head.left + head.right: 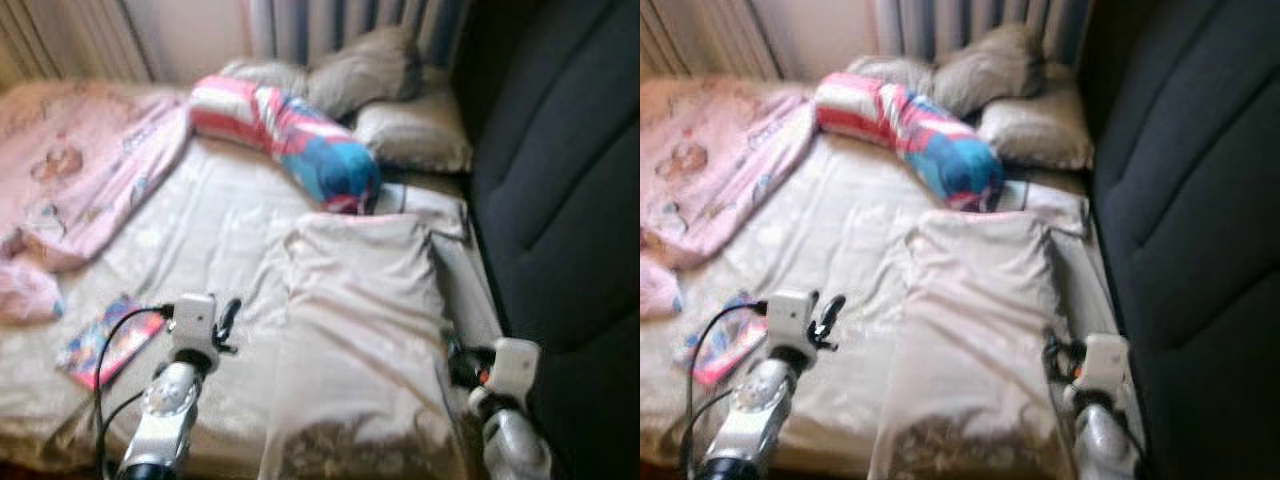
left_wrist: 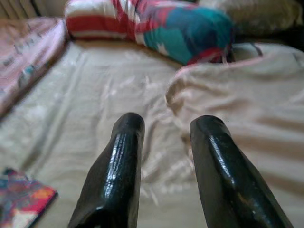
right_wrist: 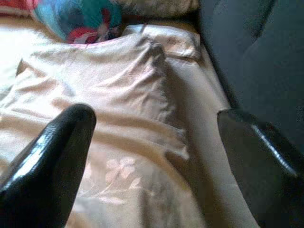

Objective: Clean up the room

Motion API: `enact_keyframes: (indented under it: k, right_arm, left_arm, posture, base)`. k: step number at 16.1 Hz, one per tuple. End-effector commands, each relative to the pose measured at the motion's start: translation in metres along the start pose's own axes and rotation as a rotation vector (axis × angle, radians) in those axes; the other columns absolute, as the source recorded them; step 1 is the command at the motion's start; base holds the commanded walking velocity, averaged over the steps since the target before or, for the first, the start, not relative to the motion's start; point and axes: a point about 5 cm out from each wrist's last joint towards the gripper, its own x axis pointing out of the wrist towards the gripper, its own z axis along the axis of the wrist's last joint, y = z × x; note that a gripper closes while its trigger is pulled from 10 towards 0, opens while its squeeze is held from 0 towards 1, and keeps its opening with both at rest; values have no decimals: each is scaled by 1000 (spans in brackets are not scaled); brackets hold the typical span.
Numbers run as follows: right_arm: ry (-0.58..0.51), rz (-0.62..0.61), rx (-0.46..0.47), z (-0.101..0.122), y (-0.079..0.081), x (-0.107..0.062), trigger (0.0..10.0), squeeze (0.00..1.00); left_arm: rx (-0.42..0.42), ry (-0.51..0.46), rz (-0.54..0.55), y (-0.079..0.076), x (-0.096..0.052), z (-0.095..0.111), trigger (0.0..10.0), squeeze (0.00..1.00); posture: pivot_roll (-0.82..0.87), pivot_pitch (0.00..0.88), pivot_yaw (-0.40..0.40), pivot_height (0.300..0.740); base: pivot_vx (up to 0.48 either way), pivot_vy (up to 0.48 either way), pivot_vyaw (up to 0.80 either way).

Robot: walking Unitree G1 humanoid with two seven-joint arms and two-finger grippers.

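Head pair: high, tilted down along the beige-sheeted bed toward the grey curtain, slightly blurred, nearly identical. Left wrist: low over the sheet, close, sighted between two glossy black fingers at the red, white and blue striped bolster. Right wrist: low, near the folded cream blanket, beside the dark padded wall; bolster shared.

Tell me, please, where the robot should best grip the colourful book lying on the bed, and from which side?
Probably the near long edge of the book, approached from the near side of the bed. It lies flat on the soft sheet, so a finger could press under that edge. The left gripper, open, hovers just to its right and seems best placed.
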Motion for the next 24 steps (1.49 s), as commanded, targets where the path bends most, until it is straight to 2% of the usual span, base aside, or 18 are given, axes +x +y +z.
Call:
enact_keyframes:
  k: [1,5,21,22,24]
  right_arm:
    - [1,-28,-11,1,-11,-1,10000,0]
    - [-31,-27,-3,8,-8,4,10000,0]
    - [-35,-24,-5,9,-8,5,10000,0]
    - [-50,-35,-2,13,-10,5,10000,0]
    - [-55,-40,-1,14,-12,5,10000,0]
  left_arm:
    - [-7,7,-37,-9,0,-2,10000,0]
    - [-9,-10,-44,-9,5,2,10000,0]
    - [-9,-12,-45,-9,5,3,10000,0]
    - [-12,-24,-14,-6,4,4,10000,0]
    - [-15,-31,-3,-5,3,5,10000,0]
  posture:
    - [35,59,4,740]
    - [26,40,6,740]
    - [26,40,6,740]
    - [34,83,-3,740]
    - [34,88,-4,740]
  base:
    - [255,0,0]
    - [0,0,0]
    - [0,0,0]
    - [0,0,0]
    - [0,0,0]
